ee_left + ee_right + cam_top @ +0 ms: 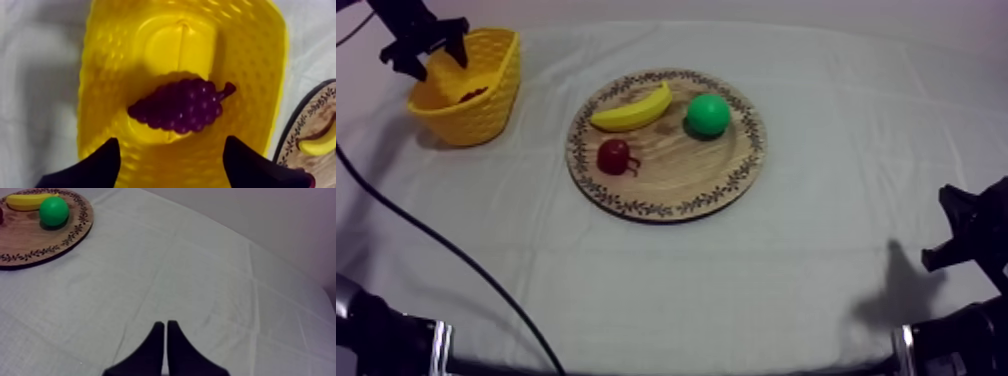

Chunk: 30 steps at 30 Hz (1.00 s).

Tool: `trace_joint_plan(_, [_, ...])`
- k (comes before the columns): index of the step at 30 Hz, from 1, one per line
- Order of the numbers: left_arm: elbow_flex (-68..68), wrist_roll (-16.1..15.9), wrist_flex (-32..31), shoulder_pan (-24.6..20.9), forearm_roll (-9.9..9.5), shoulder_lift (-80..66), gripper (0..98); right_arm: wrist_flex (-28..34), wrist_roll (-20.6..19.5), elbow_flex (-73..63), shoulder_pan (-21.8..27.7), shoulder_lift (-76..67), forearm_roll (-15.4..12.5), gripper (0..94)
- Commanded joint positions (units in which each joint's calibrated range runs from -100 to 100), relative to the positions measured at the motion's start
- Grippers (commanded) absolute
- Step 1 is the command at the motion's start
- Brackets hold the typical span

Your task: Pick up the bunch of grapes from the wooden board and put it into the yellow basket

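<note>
Left claw (172, 144) gapes over knobbly grapes (177, 106) in basket (250, 70).

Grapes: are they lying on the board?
No, the grapes lie inside the basket, below the open left gripper.

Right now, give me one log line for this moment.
grapes: in yellow basket | left gripper: open above basket | right gripper: shut, at rest

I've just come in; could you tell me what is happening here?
The left gripper hangs over the yellow basket, jaws open, and the bunch of grapes lies inside it. The right gripper rests shut over the cloth. A banana, a green fruit and a small red fruit sit on the wooden board.
</note>
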Motion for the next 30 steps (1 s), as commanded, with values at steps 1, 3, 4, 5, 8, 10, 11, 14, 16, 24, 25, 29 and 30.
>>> trace_joint_plan(1, [6.38, 0.00, -3.17, 0.14, 0.01, -6.66, 70.3, -0.02, 0.01, 0.00, 0.00, 0.00, -0.01, 0.3])
trace_joint_plan(3, [10.99, 0.05, -6.23, 0.34, 0.00, -10.91, 67.8, -0.02, 0.01, 0.00, 0.00, 0.00, -0.01, 0.3])
trace_joint_plan(4, [13.47, 0.03, -7.98, 0.51, 0.00, -13.11, 66.6, -0.02, 0.01, 0.00, 0.00, 0.00, -0.01, 0.3])
trace_joint_plan(5, [16.01, -0.01, -9.84, 0.72, -0.03, -15.32, 65.5, -0.02, 0.01, 0.00, 0.00, 0.00, -0.01, 0.3])
trace_joint_plan(8, [23.71, 0.40, -15.30, 1.69, -0.66, -21.98, 61.5, -0.02, 0.01, 0.00, 0.00, 0.00, -0.01, 0.3])
trace_joint_plan(10, [28.57, 0.97, -18.15, 2.55, -1.29, -26.22, 59.4, -0.02, 0.01, 0.00, 0.00, 0.00, -0.01, 0.3])
trace_joint_plan(11, [30.83, 1.23, -19.34, 3.04, -1.58, -28.25, 58.6, -0.02, 0.01, 0.00, 0.00, 0.00, -0.01, 0.3])
trace_joint_plan(14, [37.28, 1.84, -22.60, 4.55, -2.23, -34.19, 56.3, -0.02, 0.01, 0.00, 0.00, 0.00, -0.01, 0.3])
trace_joint_plan(16, [42.02, 1.87, -25.71, 5.42, -2.37, -38.26, 54.2, -0.02, 0.01, 0.00, 0.00, 0.00, -0.01, 0.3])
trace_joint_plan(24, [61.85, -1.60, -41.05, 7.44, -1.38, -57.18, 44.2, -0.02, 0.01, 0.00, 0.00, 0.00, -0.01, 0.3])
trace_joint_plan(25, [63.78, -1.73, -41.93, 7.48, -1.38, -59.46, 42.3, -0.02, 0.01, 0.00, 0.00, 0.00, -0.01, 0.3])
trace_joint_plan(29, [69.98, -2.07, -43.66, 7.31, -1.30, -67.60, 33.2, -0.02, 0.01, 0.00, 0.00, 0.00, -0.01, 0.3])
trace_joint_plan(30, [71.47, -2.16, -43.82, 7.17, -1.29, -69.49, 29.7, -0.02, 0.01, 0.00, 0.00, 0.00, -0.01, 0.3])
